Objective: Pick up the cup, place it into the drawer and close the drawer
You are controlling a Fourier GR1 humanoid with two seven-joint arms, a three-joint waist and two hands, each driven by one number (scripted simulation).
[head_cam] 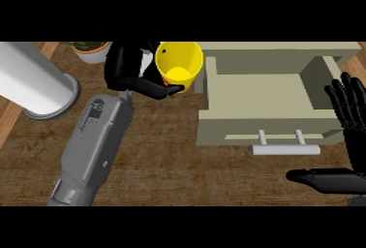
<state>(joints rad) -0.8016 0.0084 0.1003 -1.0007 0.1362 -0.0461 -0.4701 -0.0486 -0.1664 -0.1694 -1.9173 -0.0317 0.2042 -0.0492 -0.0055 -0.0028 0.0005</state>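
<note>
We had yellow cup (178, 60) grasped in left hand (132, 68), held just left of open drawer (261, 123). Right hand (348, 114) rested open at right edge. Step: carry phase. Next, by our guess: move cup right over drawer cavity, lower, let go; drawer shut afterwards via handle (286, 149).

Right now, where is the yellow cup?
In the head view, the yellow cup is up top, centre-left, held in the left hand, just left of the open drawer.
</note>
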